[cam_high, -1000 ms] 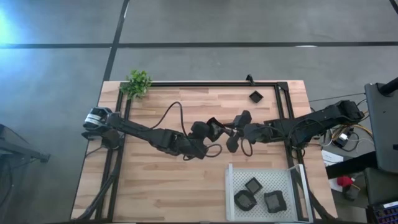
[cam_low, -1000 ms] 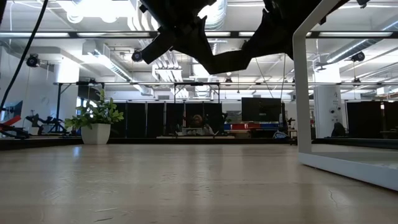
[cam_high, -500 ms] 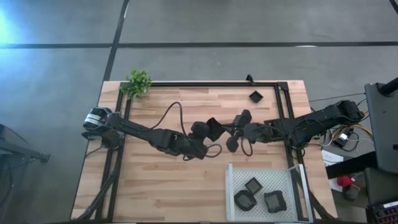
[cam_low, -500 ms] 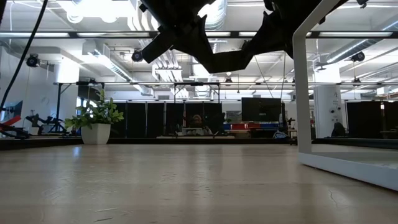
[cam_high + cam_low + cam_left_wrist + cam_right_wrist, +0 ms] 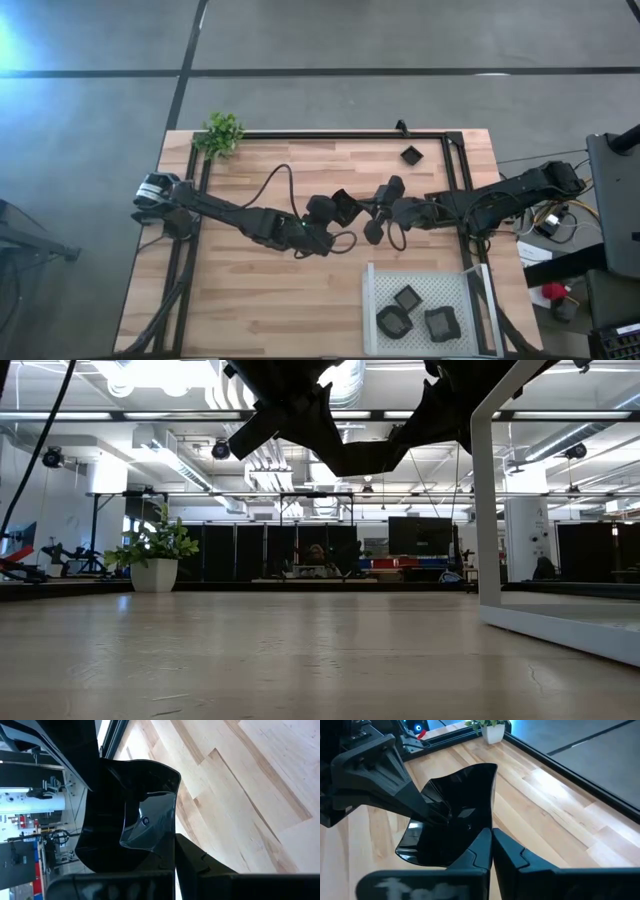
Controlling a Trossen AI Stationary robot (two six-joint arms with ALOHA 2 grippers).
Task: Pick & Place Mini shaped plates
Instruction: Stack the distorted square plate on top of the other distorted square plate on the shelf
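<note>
Right gripper (image 5: 362,211) has clamped onto the tilted plate (image 5: 345,207); left gripper (image 5: 330,209) grips it too

Grey floor (image 5: 400,35), ceiling strip lights (image 5: 120,415)

Three plates (image 5: 407,297) in tray (image 5: 372,310).

Five mini shaped plates (image 5: 343,207) — three in one tray (image 5: 372,300), one plant (image 5: 221,133)
</note>
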